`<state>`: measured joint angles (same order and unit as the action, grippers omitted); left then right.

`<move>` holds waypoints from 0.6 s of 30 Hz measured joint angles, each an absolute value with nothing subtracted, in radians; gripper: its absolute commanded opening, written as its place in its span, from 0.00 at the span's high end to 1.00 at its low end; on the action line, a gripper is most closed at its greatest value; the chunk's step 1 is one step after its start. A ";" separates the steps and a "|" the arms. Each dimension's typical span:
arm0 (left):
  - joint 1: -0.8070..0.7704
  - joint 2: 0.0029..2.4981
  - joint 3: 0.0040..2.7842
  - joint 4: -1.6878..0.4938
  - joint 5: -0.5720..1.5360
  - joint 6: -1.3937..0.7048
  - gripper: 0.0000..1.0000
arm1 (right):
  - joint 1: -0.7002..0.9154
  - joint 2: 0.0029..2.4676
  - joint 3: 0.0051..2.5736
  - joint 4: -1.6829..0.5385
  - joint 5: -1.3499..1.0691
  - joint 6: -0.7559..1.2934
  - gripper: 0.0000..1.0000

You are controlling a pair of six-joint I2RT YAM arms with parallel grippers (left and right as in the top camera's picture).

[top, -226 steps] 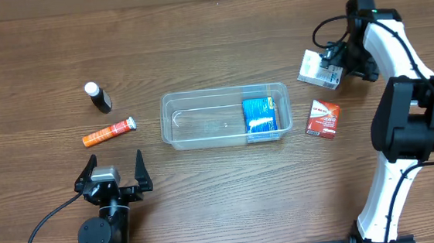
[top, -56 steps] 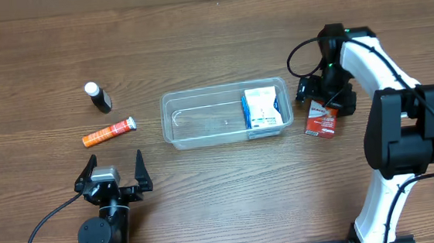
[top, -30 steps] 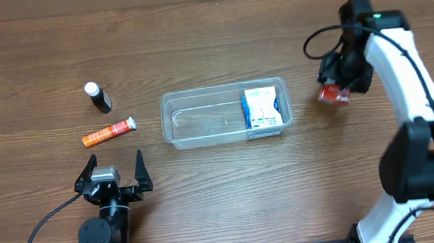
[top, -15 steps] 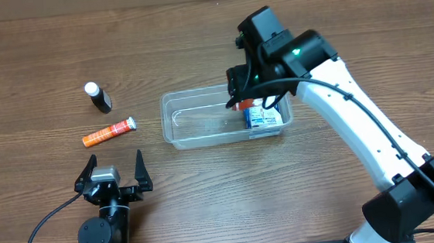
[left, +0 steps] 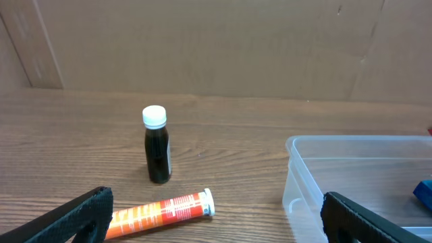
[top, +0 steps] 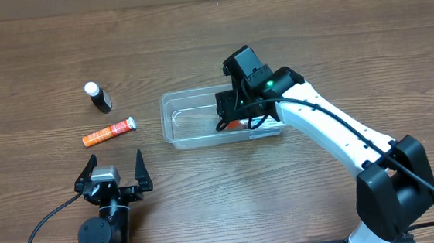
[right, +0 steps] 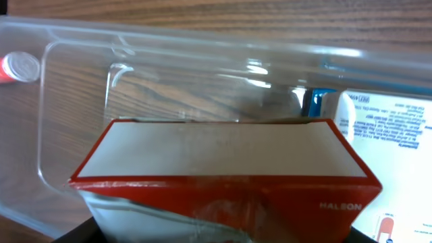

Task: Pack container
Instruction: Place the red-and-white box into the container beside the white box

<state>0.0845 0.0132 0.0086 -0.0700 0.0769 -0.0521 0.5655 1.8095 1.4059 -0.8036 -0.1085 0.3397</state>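
Nearest to you, your left gripper [top: 115,164] rests by the front edge of the table [top: 46,220]. Its two fingers are spread wide and there is nothing between them. Just past it an orange tube [top: 109,131] lies on its side. The writing on it is too small to read.

The container [top: 192,97] sits in the middle of the table, to the right of the tube. Your right gripper [top: 232,122] hangs over the container's middle with its jaws closed on a red box [right: 223,182]. The box has a white top, and the white letters on its red side look like "HALSON". You cannot tell if the box touches the container's floor.

A white and blue box [right: 381,111] lies in the container's right end, just beside the red one. Its print is too small to read.

Farthest back on the left, a dark bottle [top: 99,98] with a white cap stands upright, near the tube but not touching it.
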 measured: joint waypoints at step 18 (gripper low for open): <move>0.084 0.013 0.009 -0.070 0.077 -0.052 0.00 | 0.566 1.917 1.397 -0.735 -0.108 0.339 0.34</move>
